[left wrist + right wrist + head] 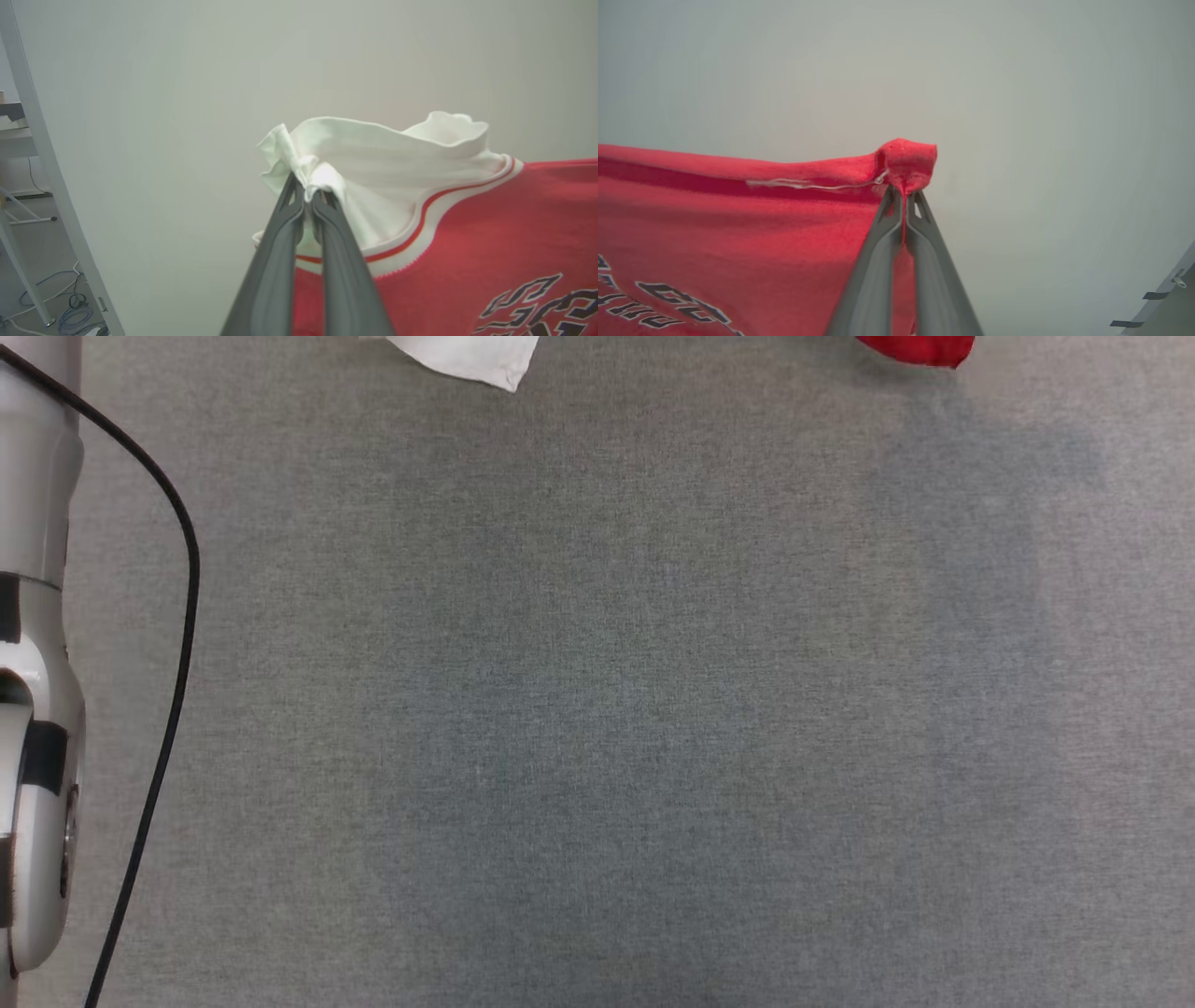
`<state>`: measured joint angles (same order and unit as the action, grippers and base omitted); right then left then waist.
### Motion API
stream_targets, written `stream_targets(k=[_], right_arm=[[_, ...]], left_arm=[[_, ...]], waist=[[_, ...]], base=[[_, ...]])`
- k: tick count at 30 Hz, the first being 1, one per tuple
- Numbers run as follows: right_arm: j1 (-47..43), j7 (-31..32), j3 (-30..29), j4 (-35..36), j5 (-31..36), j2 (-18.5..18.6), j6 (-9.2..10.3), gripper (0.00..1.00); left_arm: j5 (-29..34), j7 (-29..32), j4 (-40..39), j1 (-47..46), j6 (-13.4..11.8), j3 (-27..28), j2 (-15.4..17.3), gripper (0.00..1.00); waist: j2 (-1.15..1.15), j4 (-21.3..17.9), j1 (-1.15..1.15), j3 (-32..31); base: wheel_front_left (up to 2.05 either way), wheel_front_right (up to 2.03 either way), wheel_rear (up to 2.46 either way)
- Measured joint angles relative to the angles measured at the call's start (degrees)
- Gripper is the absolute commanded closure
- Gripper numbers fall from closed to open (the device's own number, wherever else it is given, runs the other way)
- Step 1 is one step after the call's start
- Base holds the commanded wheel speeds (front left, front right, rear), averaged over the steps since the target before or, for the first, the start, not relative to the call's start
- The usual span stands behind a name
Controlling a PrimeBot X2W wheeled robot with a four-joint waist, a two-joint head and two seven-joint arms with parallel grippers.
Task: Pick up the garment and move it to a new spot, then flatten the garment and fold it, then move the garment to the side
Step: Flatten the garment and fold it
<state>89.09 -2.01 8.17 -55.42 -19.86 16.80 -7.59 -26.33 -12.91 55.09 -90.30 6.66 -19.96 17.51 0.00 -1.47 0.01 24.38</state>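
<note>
The red jersey T-shirt (467,224) hangs spread between both arms over the grey bench (597,709), its long axis running left to right. The left gripper (308,193) has its fingers pinched shut on the white sleeve (373,154), and the right gripper (903,193) on a red hem corner (906,161); laying it flat likely needs both arms lowering together

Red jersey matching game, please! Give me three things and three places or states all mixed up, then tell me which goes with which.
Things:
1. left end effector
2. right end effector
3. black cable

Places or states:
A. curves beside the silver arm
B. shut on the white sleeve of the jersey
C. shut on the jersey's red corner

Pairs: 1-B, 2-C, 3-A.
</note>
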Motion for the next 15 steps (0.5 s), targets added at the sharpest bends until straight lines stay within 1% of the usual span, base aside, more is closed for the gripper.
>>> stream_targets(k=[8, 12, 15], right_arm=[[0.57, -2.32, 4.28, -5.86, -2.65, -1.79, 0.02, 1.00], [-1.25, -2.21, 7.78, -7.15, -5.43, -2.38, 0.03, 1.00], [-5.02, -1.44, 10.88, -7.12, -8.13, -2.83, 0.03, 1.00]], left_arm=[[-1.64, -1.27, 5.28, 1.10, 0.23, 0.30, -1.78, 1.00], [-4.03, -1.67, 7.42, 5.38, 0.60, 1.20, -2.10, 1.00], [-5.70, -1.69, 7.77, 9.72, 0.65, 1.57, -2.63, 1.00]], waist=[[0.00, 0.02, 0.00, 4.88], [0.00, -0.15, 0.01, 5.21], [0.00, -0.23, 0.00, 4.34]], base=[[0.00, 0.00, 0.00], [0.00, 0.00, 0.00], [0.00, 0.00, 0.00]])
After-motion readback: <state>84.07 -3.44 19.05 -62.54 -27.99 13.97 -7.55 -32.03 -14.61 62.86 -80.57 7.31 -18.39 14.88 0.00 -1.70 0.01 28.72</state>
